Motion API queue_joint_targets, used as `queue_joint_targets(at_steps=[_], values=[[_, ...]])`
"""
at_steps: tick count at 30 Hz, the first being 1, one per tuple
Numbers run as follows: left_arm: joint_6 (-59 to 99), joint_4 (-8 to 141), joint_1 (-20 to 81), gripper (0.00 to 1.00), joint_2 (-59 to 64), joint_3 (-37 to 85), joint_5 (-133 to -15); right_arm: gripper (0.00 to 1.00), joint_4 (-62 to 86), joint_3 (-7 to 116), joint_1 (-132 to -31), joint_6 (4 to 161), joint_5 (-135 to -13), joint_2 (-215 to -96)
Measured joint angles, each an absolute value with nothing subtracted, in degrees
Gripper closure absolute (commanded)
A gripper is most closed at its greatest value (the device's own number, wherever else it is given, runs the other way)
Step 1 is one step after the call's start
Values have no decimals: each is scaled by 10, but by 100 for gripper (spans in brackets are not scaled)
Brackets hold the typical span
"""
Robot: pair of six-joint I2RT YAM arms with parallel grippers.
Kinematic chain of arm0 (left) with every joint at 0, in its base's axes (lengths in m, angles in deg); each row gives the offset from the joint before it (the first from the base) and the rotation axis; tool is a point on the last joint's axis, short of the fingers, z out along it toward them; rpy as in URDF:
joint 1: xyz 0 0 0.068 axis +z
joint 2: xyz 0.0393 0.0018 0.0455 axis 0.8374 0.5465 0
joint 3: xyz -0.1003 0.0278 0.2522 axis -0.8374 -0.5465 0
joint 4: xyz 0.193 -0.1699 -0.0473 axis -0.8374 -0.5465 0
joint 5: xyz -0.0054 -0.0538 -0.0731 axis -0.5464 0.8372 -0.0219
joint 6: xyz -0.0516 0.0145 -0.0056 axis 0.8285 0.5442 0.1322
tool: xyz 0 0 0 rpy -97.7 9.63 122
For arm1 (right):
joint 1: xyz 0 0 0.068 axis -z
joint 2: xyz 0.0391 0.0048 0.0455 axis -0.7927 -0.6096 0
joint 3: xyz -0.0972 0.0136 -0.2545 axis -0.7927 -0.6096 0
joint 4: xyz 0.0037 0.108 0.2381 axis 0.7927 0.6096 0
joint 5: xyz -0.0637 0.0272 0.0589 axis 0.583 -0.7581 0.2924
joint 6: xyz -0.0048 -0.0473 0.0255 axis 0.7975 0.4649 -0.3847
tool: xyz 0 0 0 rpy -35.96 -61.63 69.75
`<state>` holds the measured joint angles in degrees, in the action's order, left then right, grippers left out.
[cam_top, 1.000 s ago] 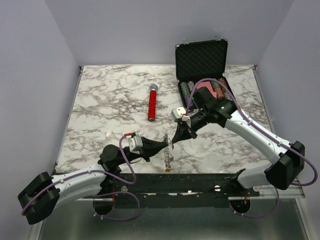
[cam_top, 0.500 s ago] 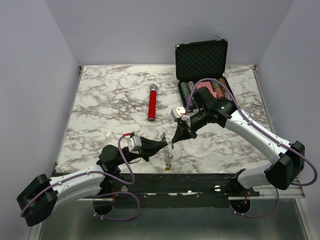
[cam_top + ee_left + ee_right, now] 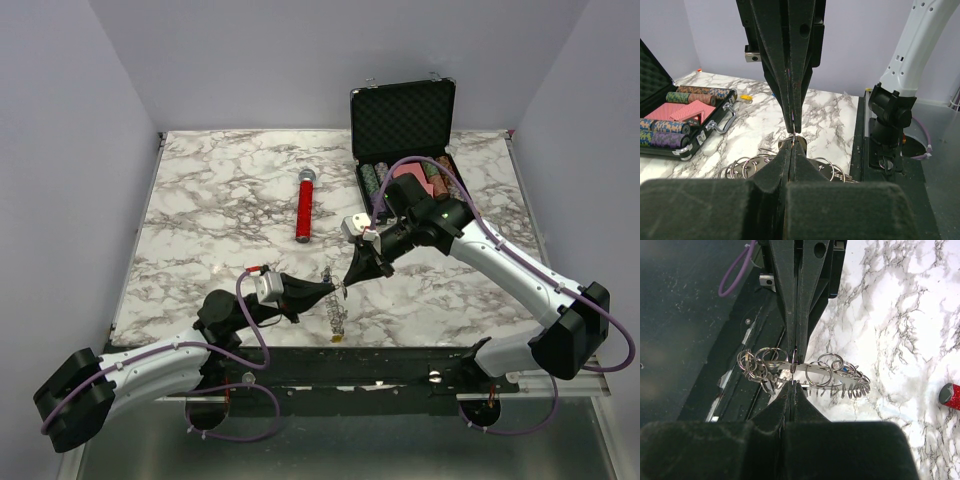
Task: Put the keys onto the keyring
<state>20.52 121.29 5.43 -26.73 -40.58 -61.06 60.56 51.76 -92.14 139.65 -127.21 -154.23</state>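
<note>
Right wrist view: both pincers pressed together, tip to tip, on one thin grey metal chain-like keyring (image 3: 835,382).
Left gripper (image 3: 794,357) and right gripper (image 3: 791,385) nip it from opposite sides above the white marble table (image 3: 900,315), near its front edge — probably steadying one loop for threading. Separate keys can't be made out.

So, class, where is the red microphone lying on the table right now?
In the top view the red microphone lies just left of the middle of the marble table, to the left of the open chip case.
</note>
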Motion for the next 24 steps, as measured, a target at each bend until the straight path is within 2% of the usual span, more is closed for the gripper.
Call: queue_joint_targets(at_steps=[24], values=[[208, 1216, 54, 100, -260, -406, -612, 100, 597, 512, -921, 1386, -1272, -1542]])
